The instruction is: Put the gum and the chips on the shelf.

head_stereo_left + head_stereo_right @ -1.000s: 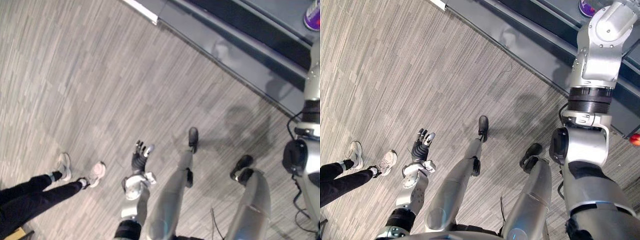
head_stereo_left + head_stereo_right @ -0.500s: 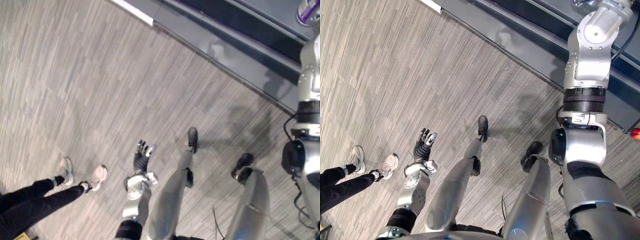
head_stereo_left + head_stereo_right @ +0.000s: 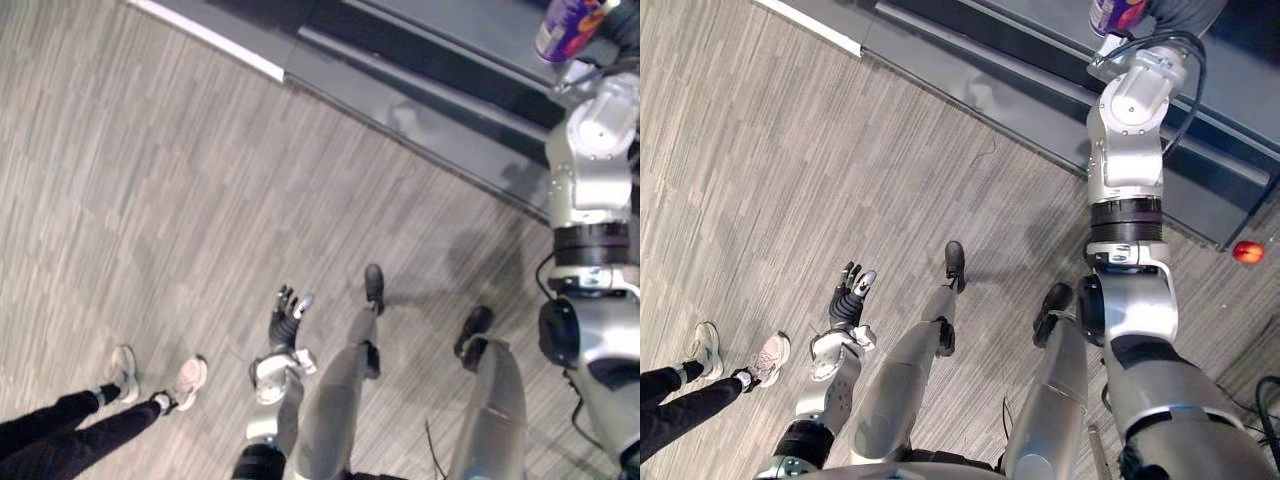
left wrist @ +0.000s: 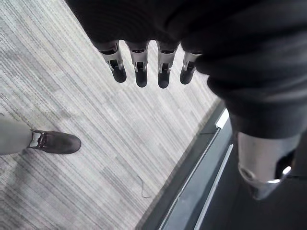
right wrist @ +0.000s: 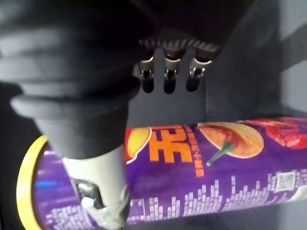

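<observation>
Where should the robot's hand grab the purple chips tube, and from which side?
Around the middle of the chips tube, coming at its long round side, fingers over one side and thumb on the other. It's a long smooth cylinder, so a hand likely wraps it well there; its yellow-rimmed end is flat and harder to pinch. The right hand sits at that side, fingers straight.

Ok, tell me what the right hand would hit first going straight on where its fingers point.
Likely the purple chips can, lying across just past the fingertips of the right hand; nothing shows between them, though depth is unclear.
</observation>
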Controlling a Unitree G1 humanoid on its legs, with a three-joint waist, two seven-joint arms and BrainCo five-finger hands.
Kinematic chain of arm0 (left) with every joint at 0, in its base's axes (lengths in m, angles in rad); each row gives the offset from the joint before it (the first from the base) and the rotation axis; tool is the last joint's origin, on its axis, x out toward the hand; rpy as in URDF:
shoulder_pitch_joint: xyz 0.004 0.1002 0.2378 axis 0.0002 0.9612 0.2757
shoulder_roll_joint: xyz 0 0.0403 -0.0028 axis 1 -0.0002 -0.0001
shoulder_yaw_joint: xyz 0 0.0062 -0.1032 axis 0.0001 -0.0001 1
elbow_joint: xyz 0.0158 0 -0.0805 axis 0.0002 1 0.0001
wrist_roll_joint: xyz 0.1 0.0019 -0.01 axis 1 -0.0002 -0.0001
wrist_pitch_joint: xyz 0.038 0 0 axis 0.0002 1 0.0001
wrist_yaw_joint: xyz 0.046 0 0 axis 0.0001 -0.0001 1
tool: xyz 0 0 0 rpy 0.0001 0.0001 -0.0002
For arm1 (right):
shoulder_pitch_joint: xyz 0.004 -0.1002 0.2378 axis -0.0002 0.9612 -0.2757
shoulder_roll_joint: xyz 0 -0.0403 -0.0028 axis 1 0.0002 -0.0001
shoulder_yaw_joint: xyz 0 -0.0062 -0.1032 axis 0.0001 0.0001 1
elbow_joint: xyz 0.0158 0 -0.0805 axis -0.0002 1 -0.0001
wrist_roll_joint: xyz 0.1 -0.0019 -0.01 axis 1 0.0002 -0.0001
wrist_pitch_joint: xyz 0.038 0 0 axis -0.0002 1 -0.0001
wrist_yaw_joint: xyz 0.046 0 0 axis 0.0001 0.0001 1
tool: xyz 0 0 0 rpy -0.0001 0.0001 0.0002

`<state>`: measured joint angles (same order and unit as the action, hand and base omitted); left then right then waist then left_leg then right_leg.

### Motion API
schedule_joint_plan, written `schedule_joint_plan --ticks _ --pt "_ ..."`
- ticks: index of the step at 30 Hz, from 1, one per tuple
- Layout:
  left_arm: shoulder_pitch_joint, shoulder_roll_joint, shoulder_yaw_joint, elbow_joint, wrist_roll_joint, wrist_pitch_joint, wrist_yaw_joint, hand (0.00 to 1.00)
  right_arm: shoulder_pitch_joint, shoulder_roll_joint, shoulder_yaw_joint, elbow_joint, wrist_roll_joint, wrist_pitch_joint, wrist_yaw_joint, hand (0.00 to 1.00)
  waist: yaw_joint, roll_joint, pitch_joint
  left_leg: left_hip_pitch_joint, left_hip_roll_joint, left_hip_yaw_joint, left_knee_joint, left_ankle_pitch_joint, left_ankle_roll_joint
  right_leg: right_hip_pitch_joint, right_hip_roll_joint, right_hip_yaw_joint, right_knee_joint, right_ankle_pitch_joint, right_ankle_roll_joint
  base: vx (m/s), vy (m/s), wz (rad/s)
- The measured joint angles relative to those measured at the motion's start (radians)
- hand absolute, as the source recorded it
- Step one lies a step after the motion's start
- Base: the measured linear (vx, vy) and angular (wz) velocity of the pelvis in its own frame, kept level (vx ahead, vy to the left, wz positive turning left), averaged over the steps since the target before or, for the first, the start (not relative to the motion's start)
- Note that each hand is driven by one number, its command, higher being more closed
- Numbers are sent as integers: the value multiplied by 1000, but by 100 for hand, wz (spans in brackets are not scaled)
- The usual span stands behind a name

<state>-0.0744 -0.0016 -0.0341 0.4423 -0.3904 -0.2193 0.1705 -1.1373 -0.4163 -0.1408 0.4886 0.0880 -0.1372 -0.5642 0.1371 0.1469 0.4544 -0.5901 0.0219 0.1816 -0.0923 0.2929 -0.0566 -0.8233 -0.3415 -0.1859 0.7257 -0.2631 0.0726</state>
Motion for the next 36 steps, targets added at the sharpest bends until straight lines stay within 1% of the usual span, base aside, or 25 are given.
schedule_joint_plan --ticks 3,4,8,10,12,13,17,18,20,22,24,26,27,28,29,30,31,32,33,34,36 --pt "0 -1 0 6 0 0 0 0 20 7 0 23 1 0 6 0 -3 0 0 20 10 1 4 -3 -3 28 13 0 -18 6 0 3 -47 -11" --pt "0 -3 0 6 0 0 0 0 23 10 0 29 1 0 7 0 -5 0 0 21 12 1 14 -8 -9 34 15 0 -21 8 0 -9 -55 -8" --pt "1 -4 3 46 0 1 0 0 58 67 10 34 1 -1 9 0 -18 -4 -2 35 35 9 50 -33 -16 74 41 0 -57 24 -3 -14 -52 -15" --pt "2 -4 4 74 0 3 0 0 112 97 21 34 1 -2 17 0 -21 -16 -7 54 45 16 65 -46 -13 100 51 2 -67 27 -2 0 -61 -16" --pt "4 -4 5 94 1 6 -1 0 165 131 35 33 1 -2 31 0 -23 -26 -12 79 58 23 80 -60 -18 136 66 2 -90 34 -3 12 -62 -19" --pt "4 -4 5 102 2 6 -2 0 180 141 37 33 1 -2 35 0 -23 -27 -13 88 62 23 83 -63 -17 150 71 1 -97 35 -3 30 -70 -20" --pt "8 -4 30 173 12 16 -17 0 313 206 52 25 0 -4 65 0 -26 -50 -25 158 80 24 96 -89 -25 238 92 -1 -135 38 -1 39 -53 -12" --pt "9 -4 51 211 22 24 -24 0 378 230 63 5 -1 -5 89 0 -30 -61 -30 184 86 25 97 -97 -28 272 101 -3 -153 40 0 71 -52 -13" --pt "10 -3 77 263 32 28 -27 0 446 253 86 -18 -2 -6 107 0 -42 -69 -34 211 96 26 97 -105 -27 310 114 -6 -183 49 -1 78 -35 -14" --pt "14 3 147 368 90 55 -34 0 582 302 114 -48 -3 -8 167 0 -59 -87 -43 268 110 29 95 -122 -33 388 141 -4 -244 69 4 98 -12 -22" --pt "29 11 180 419 132 67 -42 0 669 320 137 -46 -3 -8 216 0 -70 -104 -63 300 115 28 95 -137 -37 432 158 1 -290 84 5 110 19 -22" --pt "48 28 212 493 212 79 -58 0 813 313 155 -47 -6 -9 291 0 -86 -123 -127 312 119 -5 94 -148 -41 477 178 1 -369 115 13 125 43 -18" --pt "54 37 225 513 252 83 -64 0 860 313 153 -47 -5 -10 325 0 -91 -133 -140 329 121 -5 89 -154 -45 499 184 6 -399 125 16 127 47 -23" --pt "69 46 240 528 289 96 -68 0 923 312 150 -47 -5 -14 364 0 -104 -143 -160 354 119 -4 71 -155 -45 532 189 8 -440 140 22 115 49 -18" --pt "77 49 244 539 299 98 -69 0 956 311 150 -47 -5 -17 379 0 -110 -146 -173 364 117 -4 59 -154 -45 543 191 9 -461 148 24 104 71 -16" --pt "86 48 267 558 317 100 -71 0 1036 309 143 -42 1 -21 416 0 -113 -153 -199 398 112 1 33 -154 -45 579 198 16 -510 167 33 80 58 -14" --pt "91 48 270 560 327 100 -72 0 1064 307 141 -37 1 -22 426 0 -113 -155 -209 411 110 2 21 -154 -45 592 199 18 -528 174 38 91 70 -16" --pt "104 49 279 566 336 100 -77 0 1114 307 137 -14 2 -25 454 0 -118 -157 -234 431 106 6 2 -154 -45 617 200 19 -560 187 41 64 46 -8" --pt "109 50 282 572 339 99 -81 0 1133 307 135 5 2 -26 470 0 -121 -159 -243 440 104 7 -3 -155 -45 630 200 21 -575 192 44 80 60 -7" --pt "117 49 297 584 351 99 -89 0 1167 309 133 44 2 -27 497 0 -123 -162 -263 451 100 13 -3 -162 -44 648 199 25 -596 200 47 80 55 -12" --pt "123 50 318 596 366 100 -97 0 1195 318 126 127 1 -27 526 0 -130 -166 -285 477 96 29 -3 -174 -40 677 199 40 -625 212 51 76 53 -18"
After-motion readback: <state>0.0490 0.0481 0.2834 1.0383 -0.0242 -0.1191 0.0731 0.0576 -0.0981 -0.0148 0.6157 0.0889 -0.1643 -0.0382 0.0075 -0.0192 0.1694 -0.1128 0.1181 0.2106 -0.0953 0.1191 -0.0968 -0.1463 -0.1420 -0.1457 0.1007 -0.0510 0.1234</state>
